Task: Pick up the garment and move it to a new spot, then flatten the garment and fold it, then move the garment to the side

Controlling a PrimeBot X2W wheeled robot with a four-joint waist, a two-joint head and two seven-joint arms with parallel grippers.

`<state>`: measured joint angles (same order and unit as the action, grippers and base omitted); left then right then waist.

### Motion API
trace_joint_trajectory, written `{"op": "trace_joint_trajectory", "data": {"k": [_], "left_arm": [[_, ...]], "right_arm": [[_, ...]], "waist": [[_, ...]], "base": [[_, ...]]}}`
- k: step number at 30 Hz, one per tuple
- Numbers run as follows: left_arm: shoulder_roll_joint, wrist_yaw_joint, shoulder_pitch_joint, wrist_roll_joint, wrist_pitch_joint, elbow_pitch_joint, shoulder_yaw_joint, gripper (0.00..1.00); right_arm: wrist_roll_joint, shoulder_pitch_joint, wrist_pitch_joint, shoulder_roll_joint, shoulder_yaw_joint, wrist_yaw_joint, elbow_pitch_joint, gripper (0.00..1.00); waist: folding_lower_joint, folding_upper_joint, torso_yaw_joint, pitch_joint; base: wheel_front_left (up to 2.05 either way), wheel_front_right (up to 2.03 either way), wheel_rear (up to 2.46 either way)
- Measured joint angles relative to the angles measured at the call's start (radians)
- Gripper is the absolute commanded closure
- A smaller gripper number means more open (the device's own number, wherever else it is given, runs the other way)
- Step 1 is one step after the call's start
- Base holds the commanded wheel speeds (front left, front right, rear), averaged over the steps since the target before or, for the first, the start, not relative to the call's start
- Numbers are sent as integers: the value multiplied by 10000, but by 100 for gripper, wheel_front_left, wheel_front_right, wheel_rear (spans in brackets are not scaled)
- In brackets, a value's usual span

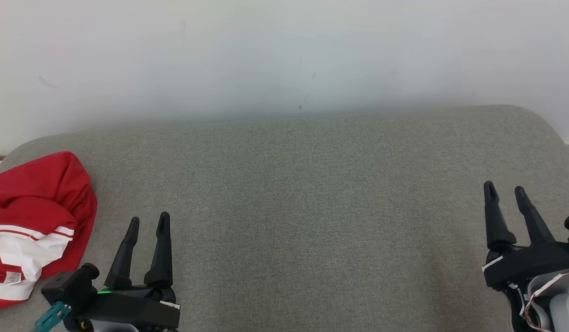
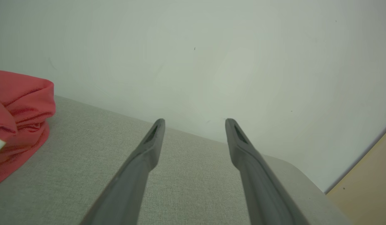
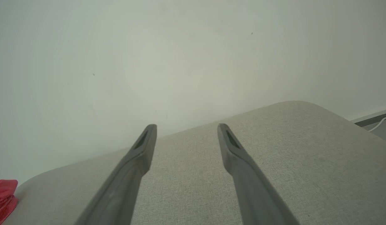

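The garment (image 1: pixel 33 216) is a crumpled red piece with white stripes and a small label, heaped at the far left of the grey fabric surface (image 1: pixel 293 207). It also shows at the left edge of the left wrist view as garment (image 2: pixel 17 122) and as a small red corner of garment (image 3: pixel 3 200) in the right wrist view. My left gripper (image 1: pixel 148 222) stands open at the lower left, just right of the heap and apart from it, with nothing between its fingers. My right gripper (image 1: pixel 504 190) stands open at the lower right, far from the cloth.
A pale wall (image 1: pixel 284 55) rises directly behind the grey surface. The surface has rounded far corners. A strip of tan floor (image 2: pixel 368 184) shows past its right corner, and a white cable (image 3: pixel 380 123) lies near the wall base.
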<state>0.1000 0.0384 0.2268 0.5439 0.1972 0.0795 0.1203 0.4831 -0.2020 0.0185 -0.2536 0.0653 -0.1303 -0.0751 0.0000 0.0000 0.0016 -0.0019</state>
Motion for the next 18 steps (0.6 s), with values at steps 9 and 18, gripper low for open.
{"op": "trace_joint_trajectory", "data": {"k": [9, 18], "left_arm": [[0, -203, -287, -679, -8, 115, -360, 0], [-50, -441, -587, -1647, 121, 84, -453, 0]], "right_arm": [[-639, 350, 351, 115, 606, 0, 8, 0], [-1360, 691, 665, 263, 1112, 0, -4, 0]], "waist": [[0, 0, -8, -66], [0, 0, -5, -146]], "base": [[0, 0, 0], [0, 0, 0]]}}
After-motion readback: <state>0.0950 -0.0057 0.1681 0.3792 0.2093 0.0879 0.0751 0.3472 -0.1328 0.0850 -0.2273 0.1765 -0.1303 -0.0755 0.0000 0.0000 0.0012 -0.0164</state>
